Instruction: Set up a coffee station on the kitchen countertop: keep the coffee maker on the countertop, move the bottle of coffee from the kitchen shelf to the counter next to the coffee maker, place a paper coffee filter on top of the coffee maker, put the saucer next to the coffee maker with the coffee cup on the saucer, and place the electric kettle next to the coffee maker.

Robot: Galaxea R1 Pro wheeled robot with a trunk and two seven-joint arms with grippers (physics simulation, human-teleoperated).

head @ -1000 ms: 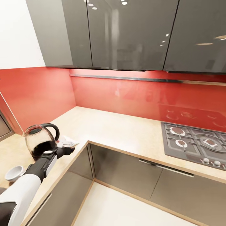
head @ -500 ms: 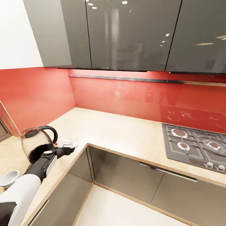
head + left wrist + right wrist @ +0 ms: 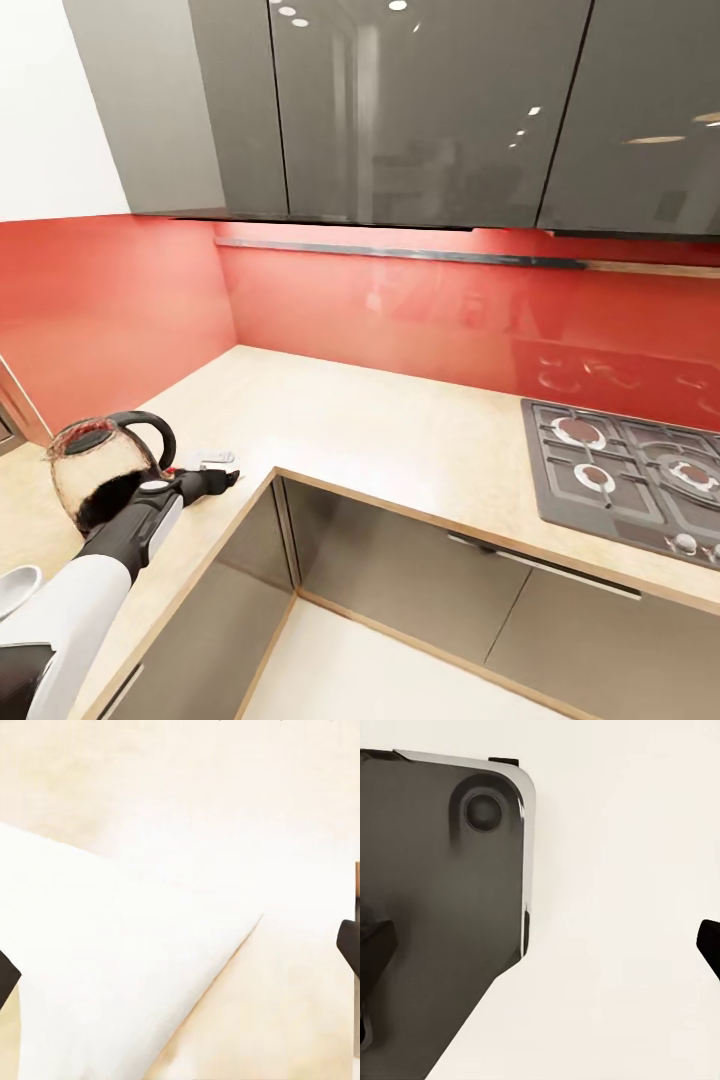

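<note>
Since the white folded paper coffee filter [image 3: 112, 967] lies flat on the pale beige speckled countertop [image 3: 380, 430] at eight o'clock, between the left gripper's [image 3: 222, 480] parted fingers, it looks light and flimsy; I'd pinch its raised folded edge gently

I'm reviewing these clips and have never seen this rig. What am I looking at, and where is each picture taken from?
These are simulator renders from a wheeled two-armed robot. The big picture comes from its head, looking down on the kitchen countertop. Its left arm reaches out beside the electric kettle, and its tool hovers over the paper coffee filter. A gas hob sits to the right. The left wrist camera looks past open fingers onto that white filter. The right wrist camera shows a dark panel I cannot identify. Nothing is held.
</note>
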